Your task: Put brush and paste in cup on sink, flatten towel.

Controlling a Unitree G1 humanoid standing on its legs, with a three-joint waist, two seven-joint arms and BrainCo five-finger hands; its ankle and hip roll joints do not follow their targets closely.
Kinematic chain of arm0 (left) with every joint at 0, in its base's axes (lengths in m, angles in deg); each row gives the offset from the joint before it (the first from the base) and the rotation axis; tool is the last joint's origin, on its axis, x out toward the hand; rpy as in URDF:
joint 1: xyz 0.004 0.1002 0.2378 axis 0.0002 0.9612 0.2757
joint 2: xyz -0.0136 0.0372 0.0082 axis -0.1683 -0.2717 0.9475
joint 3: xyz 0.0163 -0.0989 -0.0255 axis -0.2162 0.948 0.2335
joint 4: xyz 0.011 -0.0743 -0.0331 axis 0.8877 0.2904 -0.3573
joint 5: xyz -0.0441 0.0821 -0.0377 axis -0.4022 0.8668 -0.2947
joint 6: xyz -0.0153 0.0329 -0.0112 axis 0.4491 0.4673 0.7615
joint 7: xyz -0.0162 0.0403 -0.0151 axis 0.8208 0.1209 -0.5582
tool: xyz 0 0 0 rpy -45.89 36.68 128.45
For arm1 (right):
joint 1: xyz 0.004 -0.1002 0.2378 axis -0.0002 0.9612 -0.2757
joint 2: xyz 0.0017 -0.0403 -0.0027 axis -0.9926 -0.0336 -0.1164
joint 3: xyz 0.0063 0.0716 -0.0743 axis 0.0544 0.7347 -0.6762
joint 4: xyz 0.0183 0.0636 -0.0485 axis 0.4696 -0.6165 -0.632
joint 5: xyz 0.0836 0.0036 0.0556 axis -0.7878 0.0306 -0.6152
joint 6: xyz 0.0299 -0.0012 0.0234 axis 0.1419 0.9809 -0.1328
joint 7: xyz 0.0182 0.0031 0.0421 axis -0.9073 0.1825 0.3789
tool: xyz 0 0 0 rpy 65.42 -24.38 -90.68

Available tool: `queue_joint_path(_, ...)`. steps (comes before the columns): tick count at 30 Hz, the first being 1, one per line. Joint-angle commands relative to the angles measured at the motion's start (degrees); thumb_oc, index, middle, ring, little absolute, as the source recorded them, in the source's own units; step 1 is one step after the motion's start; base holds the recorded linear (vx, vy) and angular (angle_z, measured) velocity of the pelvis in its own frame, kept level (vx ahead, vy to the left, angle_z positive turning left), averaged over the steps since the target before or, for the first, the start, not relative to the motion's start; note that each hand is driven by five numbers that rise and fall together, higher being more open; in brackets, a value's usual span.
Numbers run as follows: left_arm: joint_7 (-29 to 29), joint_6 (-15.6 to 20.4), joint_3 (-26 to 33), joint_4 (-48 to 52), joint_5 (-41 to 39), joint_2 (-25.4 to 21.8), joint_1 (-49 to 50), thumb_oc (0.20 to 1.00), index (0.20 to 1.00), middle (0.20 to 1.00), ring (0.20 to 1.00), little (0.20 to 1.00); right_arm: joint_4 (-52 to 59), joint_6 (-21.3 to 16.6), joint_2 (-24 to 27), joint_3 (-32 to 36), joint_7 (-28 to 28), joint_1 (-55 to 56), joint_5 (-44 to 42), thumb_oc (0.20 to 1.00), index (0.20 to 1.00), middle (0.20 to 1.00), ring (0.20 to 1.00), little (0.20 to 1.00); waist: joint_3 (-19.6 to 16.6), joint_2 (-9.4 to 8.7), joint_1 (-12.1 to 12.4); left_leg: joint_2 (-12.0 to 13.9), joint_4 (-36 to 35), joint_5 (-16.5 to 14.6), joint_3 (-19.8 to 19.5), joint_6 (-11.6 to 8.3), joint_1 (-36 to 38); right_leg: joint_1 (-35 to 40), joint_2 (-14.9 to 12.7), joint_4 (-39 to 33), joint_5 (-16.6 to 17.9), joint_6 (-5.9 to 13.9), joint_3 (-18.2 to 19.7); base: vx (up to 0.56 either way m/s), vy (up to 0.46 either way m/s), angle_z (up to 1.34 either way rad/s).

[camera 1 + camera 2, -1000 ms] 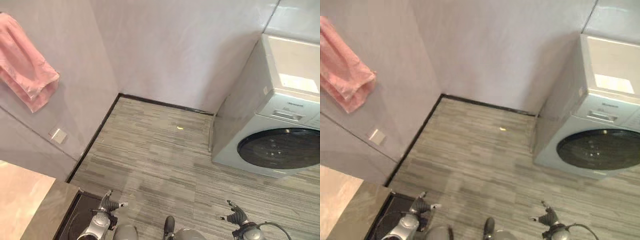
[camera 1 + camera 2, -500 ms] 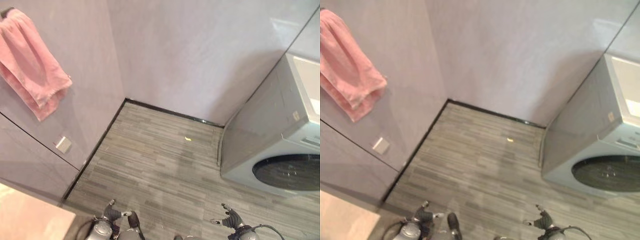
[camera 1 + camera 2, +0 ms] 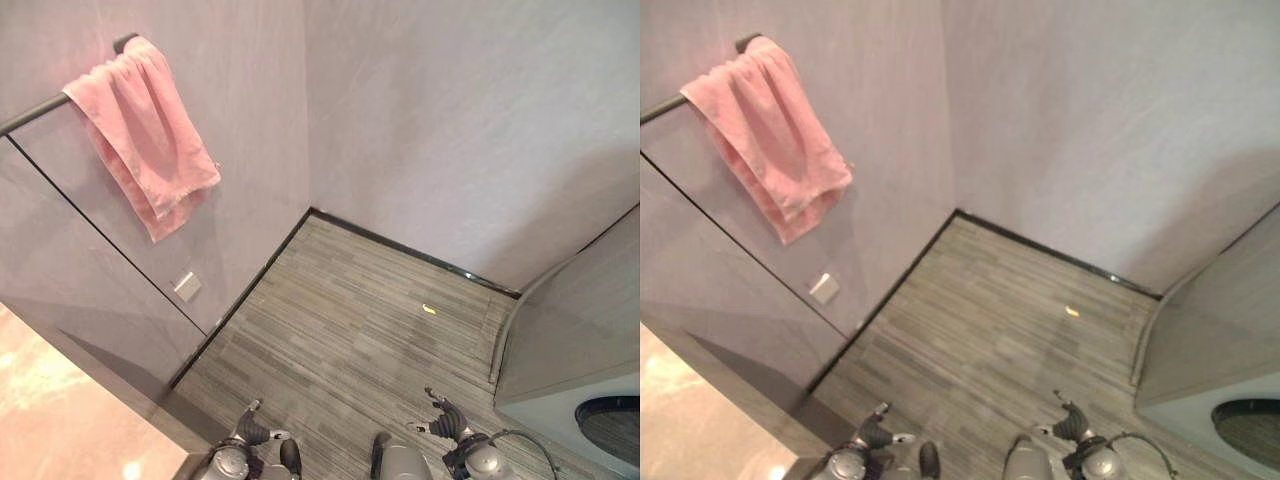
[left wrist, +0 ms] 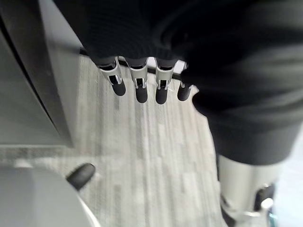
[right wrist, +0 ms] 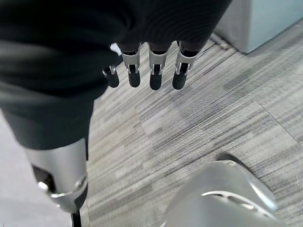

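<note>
2 hands hang low over the striped grey floor point(image 3: 370, 300): the left hand point(image 3: 250, 430) near the dark edge of the pale counter point(image 3: 60, 420), the right hand point(image 3: 443, 422) closer to the washing machine point(image 3: 590, 400). In each wrist view the fingers point(image 4: 137, 85) of the left and those of the right point(image 5: 154, 71) point down, relaxed and apart, with nothing between them.

The pink towel point(image 3: 145, 135) is draped bunched and uneven over a dark rail point(image 3: 35, 108) high on the left wall, well apart from both hands. A white wall socket point(image 3: 186, 287) sits below it, near the black skirting point(image 3: 250, 290) that runs along both walls into the corner.

Between skirting, counter and washing machine the floor is open, save 1 small yellow scrap point(image 3: 429, 309) near the far wall. No writing can be read anywhere.
</note>
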Motion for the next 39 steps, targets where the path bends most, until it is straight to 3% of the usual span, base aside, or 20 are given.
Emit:
queue_joint_path(1,-2.4,1.3,2.1,-0.6,3.8,-5.3,-2.7,1.0,1.0,1.0,1.0,1.0,3.9,-1.0,1.9,0.9,-0.7,0.3,1.7,1.0,1.0,1.0,1.0,1.0,-0.2,-1.82,-1.2,-1.7,1.3,-2.8,-1.3,-1.45,4.3,-4.9,-2.3,-0.3,12.8,1.23,6.4,0.31,-0.241,0.47)
queue_joint_path(5,-3.3,1.1,3.6,-2.5,4.3,-6.5,-2.4,1.0,1.0,1.0,1.0,1.0,5.9,-1.3,2.5,0.3,0.4,0.8,2.4,1.0,1.0,1.0,1.0,1.0,-1.2,-3.07,-1.6,-0.1,2.2,-4.3,-3.2,-2.59,6.4,-3.9,-0.9,0.9,11.4,1.58,7.8,0.31,-0.268,0.37)
queue_joint_path(8,-4.0,0.9,5.5,-4.6,3.4,-7.7,-2.8,1.0,1.0,1.0,1.0,1.0,7.9,-2.4,5.3,0.8,1.0,1.5,2.6,1.0,1.0,1.0,1.0,1.0,-2.7,-2.56,-2.0,4.3,7.0,-2.6,-6.2,-4.13,6.3,-2.2,5.0,3.7,5.4,-1.51,7.0,0.26,-0.327,0.54)
queue_joint_path(9,-4.0,0.9,5.5,-4.6,3.4,-7.6,-2.8,1.0,1.0,1.0,1.0,1.0,8.0,-2.4,5.3,0.8,1.0,1.5,2.6,1.0,1.0,1.0,1.0,1.0,-2.7,-2.48,-2.1,4.3,7.1,-2.7,-6.4,-4.19,6.1,-2.3,5.0,3.7,5.3,-1.57,6.8,0.2,-0.309,0.62)
queue_joint_path(11,-4.1,0.9,5.9,-4.7,1.8,-7.9,-4.2,1.0,1.0,1.0,1.0,1.0,7.4,-2.5,7.5,1.2,0.5,1.4,2.9,1.0,1.0,1.0,1.0,1.0,-2.3,-2.47,-1.9,6.1,15.2,2.8,-8.1,-5.49,1.0,-0.1,7.0,4.2,2.9,-4.19,4.9,0.16,-0.297,0.66)
queue_joint_path(12,-4.0,0.9,5.9,-4.7,1.7,-7.9,-4.2,1.0,1.0,1.0,1.0,1.0,7.4,-2.5,7.5,1.2,0.5,1.4,2.9,1.0,1.0,1.0,1.0,1.0,-2.3,-2.43,-2.1,6.2,15.5,2.7,-8.3,-5.54,0.8,-0.1,7.0,4.2,2.9,-4.23,4.7,0.15,-0.315,0.91)
queue_joint_path(14,-4.0,0.6,5.9,-4.5,0.7,-7.7,-5.2,1.0,1.0,1.0,1.0,1.0,8.3,-2.6,8.9,2.1,0.2,2.0,2.5,1.0,1.0,1.0,1.0,1.0,-0.3,-4.05,-1.5,6.3,27.2,6.5,-7.5,-5.34,-5.6,2.8,7.3,3.7,1.7,-6.59,2.6,0.1,-0.295,0.65)
queue_joint_path(15,-4.0,0.6,5.9,-4.5,0.7,-7.7,-5.2,1.0,1.0,1.0,1.0,1.0,8.3,-2.6,8.9,2.1,0.2,2.0,2.5,1.0,1.0,1.0,1.0,1.0,-0.4,-3.98,-1.6,6.3,27.6,6.4,-7.7,-5.34,-5.9,2.8,7.4,3.8,1.7,-6.59,2.5,0.08,-0.252,0.4)
queue_joint_path(17,-4.0,0.2,5.6,-3.8,1.0,-7.4,-5.2,1.0,1.0,1.0,1.0,1.0,8.0,-2.1,9.5,2.3,0.1,2.7,3.0,1.0,1.0,1.0,1.0,1.0,0.3,-4.87,-1.5,7.2,32.2,6.9,-3.3,-5.31,-9.2,4.4,7.2,3.4,0.8,-7.71,0.6,0.11,-0.193,0.5)
queue_joint_path(19,-3.7,0.1,5.4,-3.6,0.8,-7.1,-5.3,1.0,1.0,1.0,1.0,1.0,6.6,-1.6,8.9,2.0,0.1,2.6,3.9,1.0,1.0,1.0,1.0,1.0,0.5,-4.63,-0.8,3.9,27.8,4.7,-2.5,-4.92,-11.8,5.9,7.3,2.2,0.2,-7.13,0.1,0.17,-0.093,0.6)
queue_joint_path(20,-3.7,0.1,5.3,-3.6,1.0,-6.8,-5.4,1.0,1.0,1.0,1.0,1.0,6.5,-1.5,8.7,2.0,-0.1,3.0,4.1,1.0,1.0,1.0,1.0,1.0,0.1,-4.38,-1.1,4.1,22.5,4.0,0.6,-4.5,-12.4,6.4,7.1,1.1,0.1,-6.6,-0.9,0.13,-0.017,0.51)
queue_joint_path(21,-3.7,0.1,5.3,-3.6,1.0,-6.8,-5.4,1.0,1.0,1.0,1.0,1.0,6.5,-1.5,8.7,2.0,-0.1,3.0,4.1,1.0,1.0,1.0,1.0,1.0,0.1,-4.42,-1.1,4.1,22.4,4.1,0.6,-4.49,-12.3,6.4,7.1,1.1,0.1,-6.59,-0.9,0.25,0.051,0.3)
queue_joint_path(23,-3.7,0.1,4.8,-3.7,2.5,-5.9,-5.1,1.0,1.0,1.0,1.0,1.0,5.6,-1.6,7.7,2.3,-0.7,4.5,4.5,1.0,1.0,1.0,1.0,1.0,-0.5,-3.3,-1.3,5.9,9.0,8.0,9.2,-5.65,-13.4,8.8,7.0,-1.0,-1.0,-5.56,-3.0,0.37,0.114,0.42)
queue_joint_path(24,-3.7,0.1,4.6,-3.3,3.0,-5.6,-5.0,1.0,1.0,1.0,1.0,1.0,5.8,-1.8,7.8,2.2,-1.0,4.9,4.9,1.0,1.0,1.0,1.0,1.0,-1.0,-2.99,-2.0,7.6,4.0,9.9,14.1,-7.38,-14.2,10.4,6.5,-1.3,-2.4,-4.82,-4.2,0.36,0.128,0.59)
queue_joint_path(26,-3.7,-0.1,4.6,-3.2,3.1,-5.5,-4.8,1.0,1.0,1.0,1.0,1.0,5.7,-1.4,7.8,1.8,-0.9,4.6,5.6,1.0,1.0,1.0,1.0,1.0,-1.3,-2.44,-1.3,8.3,2.6,12.2,13.2,-7.7,-13.9,11.6,6.2,-1.2,-2.6,-4.38,-4.7,0.32,0.135,0.29)
queue_joint_path(29,-3.8,-0.1,5.1,-3.7,2.6,-5.2,-3.8,1.0,1.0,1.0,1.0,1.0,4.8,-0.9,6.2,0.3,-0.5,3.7,6.5,1.0,1.0,1.0,1.0,1.0,-2.5,-1.66,-0.5,6.8,2.5,11.2,9.8,-5.61,-12.6,13.2,5.6,0.3,-4.4,-4.01,-4.3,0.33,0.159,-0.12)
queue_joint_path(31,-3.6,-0.1,4.7,-3.6,2.9,-5.5,-3.7,1.0,1.0,1.0,1.0,1.0,4.3,-0.8,5.3,0.2,-0.7,3.5,6.8,1.0,1.0,1.0,1.0,1.0,-2.9,-2.29,-0.5,5.9,5.1,9.8,10.8,-4.88,-12.6,14.2,4.3,1.7,-4.0,-3.71,-3.4,0.36,0.202,-0.15)
queue_joint_path(32,-3.9,0.0,4.6,-3.4,3.2,-5.9,-3.6,1.0,1.0,1.0,1.0,1.0,4.6,-0.9,4.1,0.5,-0.7,3.0,5.6,1.0,1.0,1.0,1.0,1.0,-3.2,-3.09,-0.2,4.2,6.8,7.4,11.2,-3.19,-12.5,13.6,2.7,4.6,-2.3,-2.84,-2.3,0.27,0.193,-0.05)
queue_joint_path(35,-4.2,-0.1,4.2,-2.7,3.3,-6.4,-4.1,1.0,1.0,1.0,1.0,1.0,3.9,-0.9,3.3,-0.6,-0.7,1.7,5.8,1.0,1.0,1.0,1.0,1.0,-2.9,-3.6,0.3,2.8,7.0,6.0,11.8,-1.97,-12.1,11.7,1.3,8.8,0.5,-2.0,-1.4,0.17,0.179,-0.07)
queue_joint_path(39,-3.8,0.1,3.0,-0.1,3.6,-7.1,-4.1,1.0,1.0,1.0,1.0,1.0,4.4,-0.7,2.9,-2.0,-0.6,0.4,7.1,1.0,1.0,1.0,1.0,1.0,-2.3,-3.31,0.5,-0.6,4.8,3.7,10.8,0.96,-8.5,7.6,-0.1,20.1,8.7,-1.09,0.9,0.17,0.2,0.03)
